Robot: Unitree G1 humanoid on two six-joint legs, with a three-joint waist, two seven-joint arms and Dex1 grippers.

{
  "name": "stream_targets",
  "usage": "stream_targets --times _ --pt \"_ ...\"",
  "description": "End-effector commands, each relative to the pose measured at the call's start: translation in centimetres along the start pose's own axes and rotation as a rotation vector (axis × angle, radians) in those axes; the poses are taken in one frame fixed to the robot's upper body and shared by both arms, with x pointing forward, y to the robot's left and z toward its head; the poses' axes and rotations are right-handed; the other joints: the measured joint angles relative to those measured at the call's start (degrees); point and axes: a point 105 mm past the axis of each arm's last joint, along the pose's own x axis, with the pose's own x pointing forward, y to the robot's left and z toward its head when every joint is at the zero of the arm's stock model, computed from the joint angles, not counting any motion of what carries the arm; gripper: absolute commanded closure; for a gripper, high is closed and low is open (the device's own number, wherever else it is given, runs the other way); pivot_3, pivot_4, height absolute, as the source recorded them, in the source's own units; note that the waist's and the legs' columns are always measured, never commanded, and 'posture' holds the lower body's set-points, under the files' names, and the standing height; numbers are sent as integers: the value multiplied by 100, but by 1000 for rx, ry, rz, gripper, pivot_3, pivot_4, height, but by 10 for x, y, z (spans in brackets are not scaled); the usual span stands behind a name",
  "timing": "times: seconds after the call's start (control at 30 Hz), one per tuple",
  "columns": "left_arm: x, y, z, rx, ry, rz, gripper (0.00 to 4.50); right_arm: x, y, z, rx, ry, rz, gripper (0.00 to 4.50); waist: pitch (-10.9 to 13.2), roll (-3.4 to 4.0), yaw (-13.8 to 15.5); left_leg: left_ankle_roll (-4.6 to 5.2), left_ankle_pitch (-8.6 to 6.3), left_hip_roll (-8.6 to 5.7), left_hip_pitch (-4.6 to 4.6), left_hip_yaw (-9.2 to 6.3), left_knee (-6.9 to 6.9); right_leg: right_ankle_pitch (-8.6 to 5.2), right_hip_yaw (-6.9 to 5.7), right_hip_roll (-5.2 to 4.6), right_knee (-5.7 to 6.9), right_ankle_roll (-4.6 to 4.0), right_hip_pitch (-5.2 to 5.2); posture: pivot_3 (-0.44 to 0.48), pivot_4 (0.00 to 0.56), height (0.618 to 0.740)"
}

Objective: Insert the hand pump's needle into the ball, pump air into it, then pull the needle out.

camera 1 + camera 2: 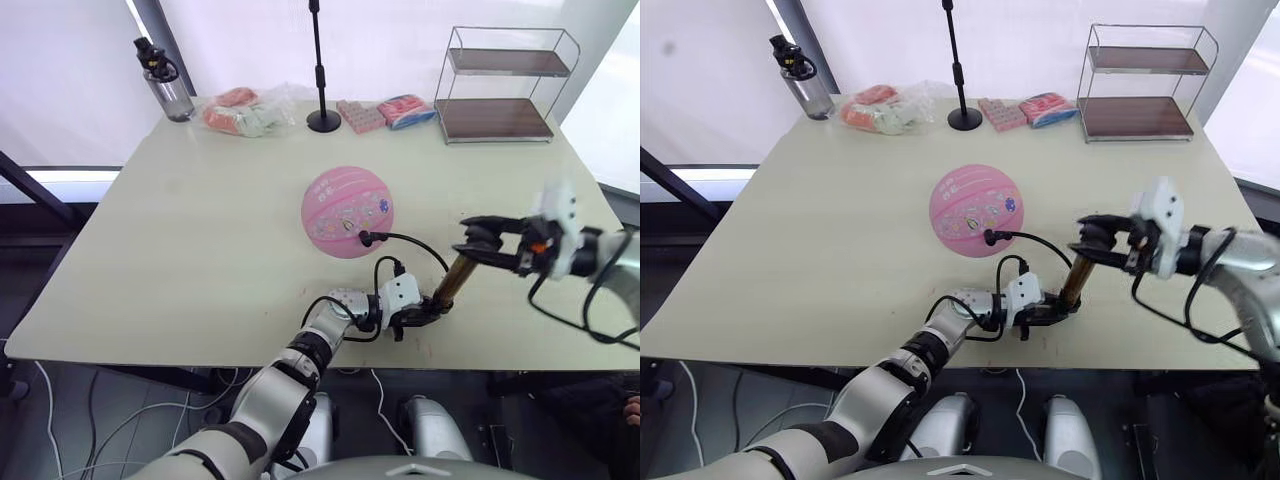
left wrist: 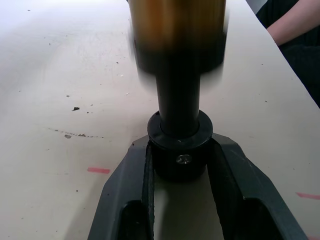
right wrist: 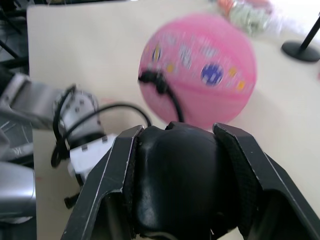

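At the near edge of the table (image 1: 180, 240), the left gripper (image 1: 418, 315) has its two fingers clamped on the black bottom cap of the hand pump (image 1: 451, 282); the left wrist view shows this cap pinched between both fingers. The pump stands tilted on the table, its top leaning toward 1 o'clock. The right gripper (image 1: 480, 243) comes in from 3 o'clock and its fingers are closed around the black T-handle at the pump's top. From the pump, the thin black hose (image 1: 415, 243) loops over the table toward 11 o'clock and ends in a small black fitting touching the near side of the pink ball (image 1: 347, 212). The needle (image 1: 359, 238) itself is too small to see; it seems to sit inside the ball. The ball rests near the middle of the table, just beyond the pump.

Nothing lies between the ball and the pump except the hose. Well apart, along the far edge, stand a water bottle (image 1: 165, 82) at 10 o'clock, a clear bag of packets (image 1: 243, 112), a black stand with round base (image 1: 322, 90) at 12 o'clock, some pink packets (image 1: 385, 112) and a wire shelf (image 1: 505, 85) at 2 o'clock
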Motion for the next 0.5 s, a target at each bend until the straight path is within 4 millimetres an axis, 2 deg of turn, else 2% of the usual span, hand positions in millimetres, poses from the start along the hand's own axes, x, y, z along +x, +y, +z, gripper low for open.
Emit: stream_targets --times 0.03,0.17,0.27,0.37,0.5 --pt "-9 -23 -49 -115 153 -20 3432 -23 -9 46 -77 -74 -35 2667 1 -2 2 0 0 0 0 -1 0 0 0 0 0 0 0 0 150 731" --pt "-8 -19 -42 -113 135 -31 3432 -36 -12 74 -88 -109 -39 2667 3 -2 -4 0 0 1 1 2 2 -1 0 -2 0 0 0 0 150 731" --pt "-9 -17 -40 -109 132 -32 3432 -42 -14 89 -85 -116 -45 2667 4 -2 0 0 0 2 0 2 1 -1 -1 -2 0 0 -1 0 150 731" --pt "-10 -16 -39 -105 131 -32 3432 -45 -16 97 -84 -116 -56 2667 11 0 -2 0 0 1 -3 4 0 -1 1 -3 0 0 -4 0 150 731" --pt "-10 -15 -39 -102 131 -30 3432 -45 -19 95 -92 -101 -76 2667 16 4 -1 0 0 1 -7 3 1 -1 1 -3 0 0 -6 0 150 731"
